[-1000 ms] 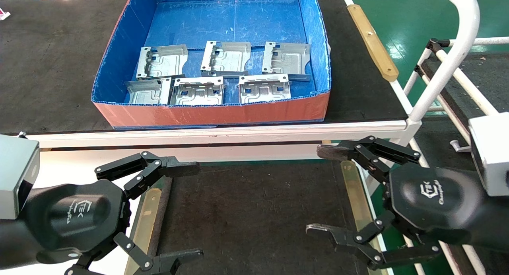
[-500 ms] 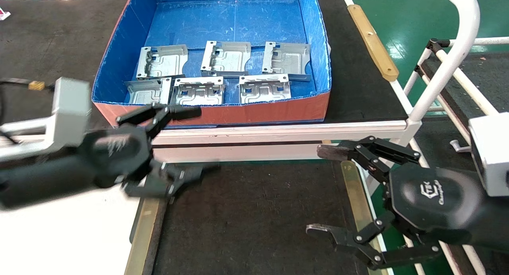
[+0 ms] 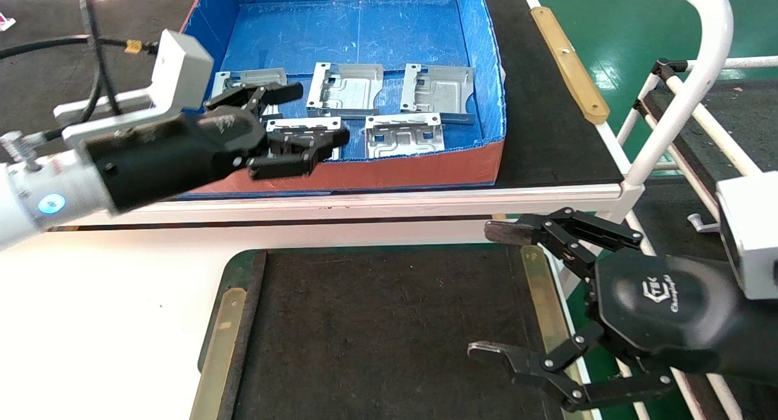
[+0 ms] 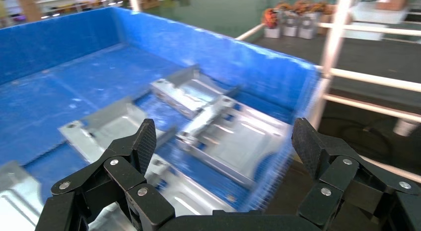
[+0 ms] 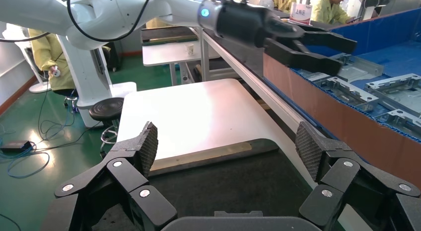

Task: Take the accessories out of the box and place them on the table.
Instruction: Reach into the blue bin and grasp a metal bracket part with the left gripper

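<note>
Now left gripper hovers over the box's front-left corner, jaws wide, holding nothing. Six accessories lie inside the box, on the bench behind the worktop. Right gripper parked at the mat's right edge, jaws wide.

Left arm reaches in from 9 o'clock, extended toward 3 o'clock, forearm raised and level, white link leading into black wrist, grey camera block on top. Left gripper at arm's far end, fingers spread wide, one fingertip high, other lower; wrist view shows both pads apart, nothing between. Right arm low at 4 o'clock, parked, wrist pointing toward 9 o'clock. Right gripper wide open, fingers splayed, nothing between pads.
</note>
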